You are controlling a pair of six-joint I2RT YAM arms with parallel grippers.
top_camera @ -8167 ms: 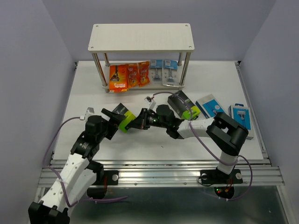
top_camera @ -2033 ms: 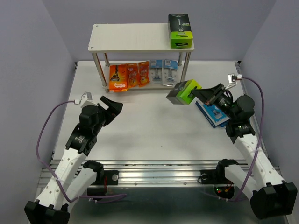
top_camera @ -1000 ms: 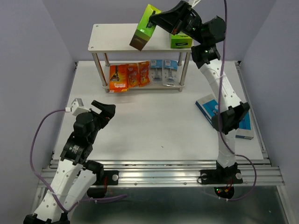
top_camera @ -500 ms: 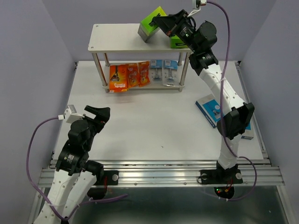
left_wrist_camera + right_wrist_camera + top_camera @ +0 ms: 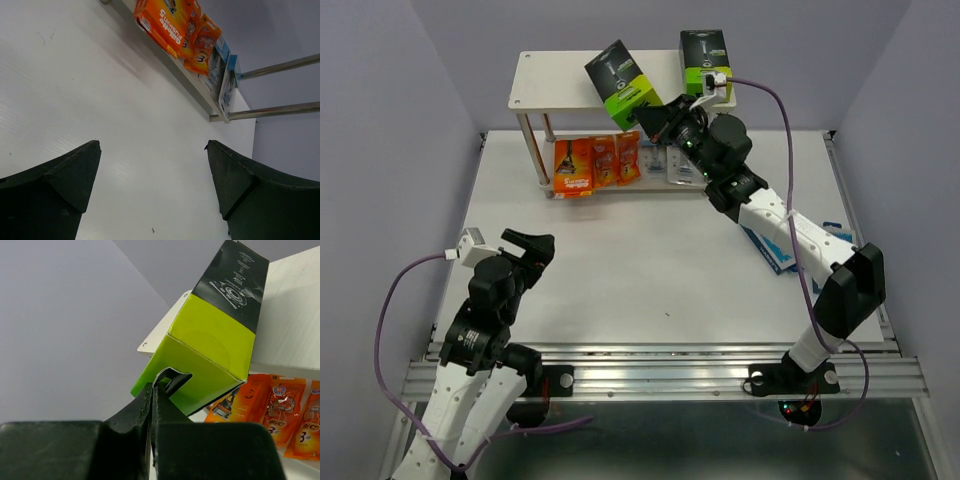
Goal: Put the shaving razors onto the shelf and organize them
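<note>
A white table (image 5: 650,290) is seen from above, and the shelf (image 5: 555,82), two pale boards joined by metal posts, is set at its far side. The left claw (image 5: 152,145) is held over bare table at the near left, with its fingers spread as wide as they go and nothing gripped. The right claw (image 5: 648,113) is held up at the front edge of the top board. Its fingers are shut on the thin edge of the cut-out in the lime end of a black-and-lime box (image 5: 618,80), gripping it. That box is held askew at the top board, lime end out past the front edge. A second black-and-lime box (image 5: 705,62) is set at the board's right end. A blue box (image 5: 763,247) is seen on the table, partly hidden by the right arm. On the lower board, orange packs (image 5: 575,165) are lined up at the left, and small light-blue cards (image 5: 670,150) are placed just beside them on the right.
</note>
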